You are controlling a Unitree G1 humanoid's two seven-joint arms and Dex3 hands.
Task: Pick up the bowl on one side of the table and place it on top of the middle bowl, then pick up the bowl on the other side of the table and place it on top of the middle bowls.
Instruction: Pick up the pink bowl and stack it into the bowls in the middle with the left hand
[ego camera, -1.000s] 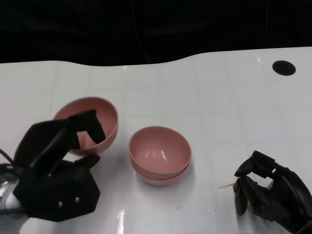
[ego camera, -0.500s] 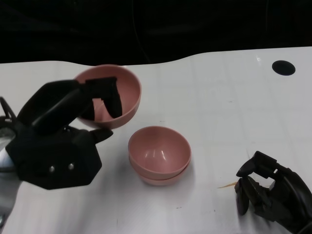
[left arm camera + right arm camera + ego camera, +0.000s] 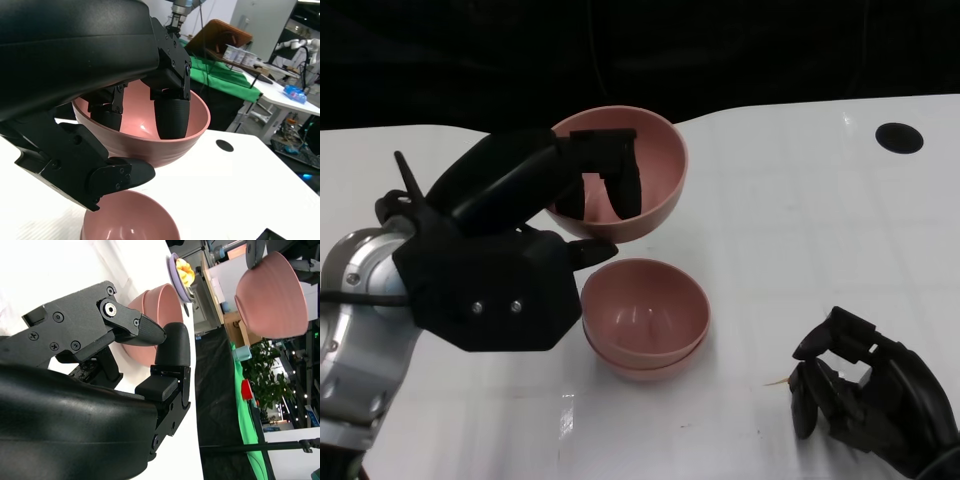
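The left hand grips a round pink plastic bowl by its near rim: several black fingers hook down inside the bowl, and the thumb presses against the outer wall from below. The left wrist view shows the same pinch close up, with the fingers lying against the inner wall of the bowl and the thumb under its curved side. The bowl is held clear of the white counter, tilted so that its opening faces partly toward the head camera.

Below it, slightly nearer the robot, stands a stack of two matching pink bowls, one nested inside the other, resting upright on the counter near the middle. In the head view the held bowl sits above and behind this stack, not touching it; the thumb tip comes just beside the stack's far-left rim.

The right hand lies low at the near right of the counter, well apart from the stack. Its fingers are curled inward and hold nothing. The right wrist view shows those curled fingers, with the stack beyond them and the lifted bowl farther off.

A round black hole marks the counter's far right corner.
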